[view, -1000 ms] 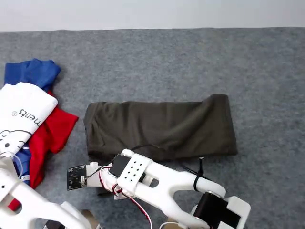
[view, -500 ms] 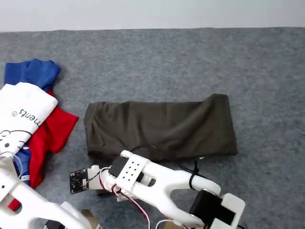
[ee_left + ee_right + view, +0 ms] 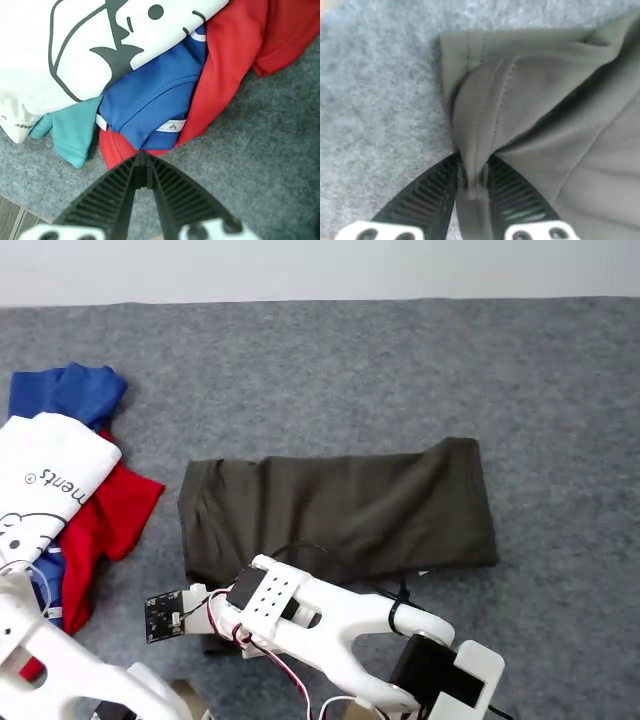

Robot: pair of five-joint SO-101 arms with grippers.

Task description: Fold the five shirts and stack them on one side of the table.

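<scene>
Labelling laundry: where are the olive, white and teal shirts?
olive shirt (image 3: pixel 340 510), high view, middle of its folded body.
white shirt (image 3: pixel 40 455), high view, plain cloth above the print.
teal shirt (image 3: pixel 70 134), left wrist view, exposed part.

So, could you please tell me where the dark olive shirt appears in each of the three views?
High view: the dark olive shirt lies as a long band mid-table, to the picture's right of the shirt pile.
Right wrist view: its hemmed corner is pinched in the right gripper.
Left wrist view: this one faces the pile instead, with the red shirt nearest.
Shared landmark: the grey table cover.
</scene>
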